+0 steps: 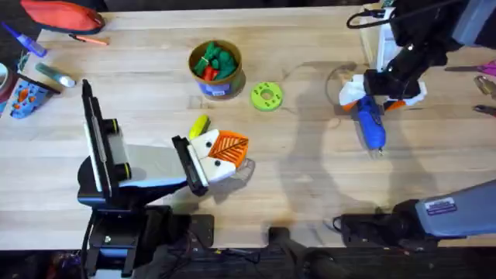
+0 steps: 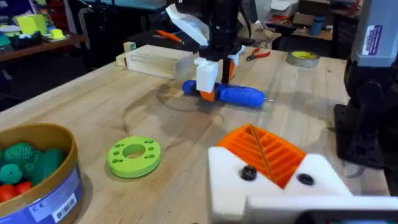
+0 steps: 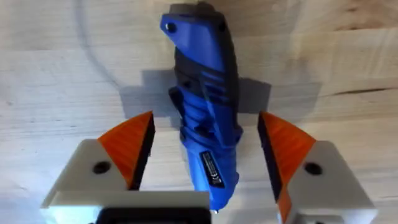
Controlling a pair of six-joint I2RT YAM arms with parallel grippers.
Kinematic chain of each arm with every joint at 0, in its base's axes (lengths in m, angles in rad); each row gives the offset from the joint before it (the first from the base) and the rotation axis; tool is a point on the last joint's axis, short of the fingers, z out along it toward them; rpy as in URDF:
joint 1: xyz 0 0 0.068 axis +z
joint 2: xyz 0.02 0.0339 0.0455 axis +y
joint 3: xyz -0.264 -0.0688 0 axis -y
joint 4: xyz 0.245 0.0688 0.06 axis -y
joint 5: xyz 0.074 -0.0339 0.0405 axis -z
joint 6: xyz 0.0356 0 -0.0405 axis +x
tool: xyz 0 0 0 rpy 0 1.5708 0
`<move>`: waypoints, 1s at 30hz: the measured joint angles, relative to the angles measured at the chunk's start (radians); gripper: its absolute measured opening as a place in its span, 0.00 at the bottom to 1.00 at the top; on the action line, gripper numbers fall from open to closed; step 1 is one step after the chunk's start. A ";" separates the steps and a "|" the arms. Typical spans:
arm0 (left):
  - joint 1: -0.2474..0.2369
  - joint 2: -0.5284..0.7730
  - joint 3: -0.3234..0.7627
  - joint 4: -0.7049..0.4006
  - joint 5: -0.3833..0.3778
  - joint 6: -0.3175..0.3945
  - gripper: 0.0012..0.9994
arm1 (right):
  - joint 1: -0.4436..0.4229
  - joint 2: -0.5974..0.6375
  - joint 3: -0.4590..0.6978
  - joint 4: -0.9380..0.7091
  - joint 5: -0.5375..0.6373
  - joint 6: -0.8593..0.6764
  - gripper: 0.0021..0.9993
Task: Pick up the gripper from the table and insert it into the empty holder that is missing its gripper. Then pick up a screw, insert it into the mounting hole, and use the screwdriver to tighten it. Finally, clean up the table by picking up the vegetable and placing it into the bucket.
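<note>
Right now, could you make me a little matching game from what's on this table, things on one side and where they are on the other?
Things:
1. blue screwdriver
2. green ring disc
3. yellow vegetable
4. bucket

Places:
A. holding green and red toy vegetables
B. between the right pincer's open fingers
C. on the table right of the bucket
D. beside the left pincer

Pairs: 1-B, 2-C, 3-D, 4-A

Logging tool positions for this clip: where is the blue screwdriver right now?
The screwdriver lies flat on the table's right side in the overhead view, right of the green ring disc, directly under the right gripper, between its open fingers.
</note>
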 joint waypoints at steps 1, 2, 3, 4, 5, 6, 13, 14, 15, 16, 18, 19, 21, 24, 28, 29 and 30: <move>0.000 0.000 0.000 0.000 0.000 0.000 0.01 | 0.000 0.000 0.000 0.000 0.000 -0.002 0.94; 0.000 0.000 0.000 0.000 0.000 0.000 0.01 | 0.000 0.000 0.000 0.000 0.000 -0.003 0.94; 0.000 0.000 0.000 0.000 0.000 0.000 0.01 | 0.000 0.000 0.000 0.000 0.000 -0.004 0.94; 0.000 0.000 0.000 0.000 0.000 0.000 0.01 | 0.000 0.000 0.000 0.000 0.000 -0.006 0.93; 0.000 0.000 0.000 0.000 0.000 0.000 0.01 | 0.000 0.000 0.000 0.000 0.000 -0.007 0.93; 0.000 0.000 0.000 0.000 0.000 0.000 0.01 | 0.000 0.000 0.000 0.000 0.000 -0.007 0.93; 0.000 0.000 0.000 0.000 0.000 0.000 0.01 | 0.000 0.000 -0.006 0.008 0.000 -0.007 0.93; 0.000 0.000 0.000 0.000 0.000 0.000 0.01 | 0.000 0.000 -0.012 0.012 0.000 -0.007 0.93; 0.000 0.000 0.000 0.000 0.000 0.000 0.01 | 0.000 0.000 -0.018 0.016 0.000 -0.007 0.93; 0.000 0.000 0.000 0.000 0.000 0.000 0.01 | 0.000 0.000 -0.026 0.021 0.000 -0.007 0.93; 0.000 0.000 0.000 0.000 0.000 0.000 0.01 | 0.000 0.000 -0.038 0.031 0.000 -0.007 0.93; 0.000 0.000 0.000 0.000 0.000 0.000 0.01 | 0.000 0.000 -0.041 0.032 0.000 -0.007 0.93; 0.000 0.000 0.000 0.000 0.000 0.000 0.01 | 0.000 0.000 -0.043 0.035 0.000 -0.007 0.93; 0.000 0.000 0.000 0.000 0.000 0.000 0.01 | 0.000 0.000 -0.045 0.044 0.000 -0.007 0.93; 0.000 0.000 0.000 0.000 0.000 0.000 0.01 | 0.000 0.000 -0.064 0.074 0.000 -0.007 0.93; 0.000 0.000 0.000 0.000 0.000 0.000 0.01 | 0.000 0.000 -0.071 0.078 0.000 -0.007 0.93; 0.000 0.000 0.000 0.000 0.000 0.000 0.01 | 0.000 0.000 -0.076 0.080 0.000 -0.007 0.93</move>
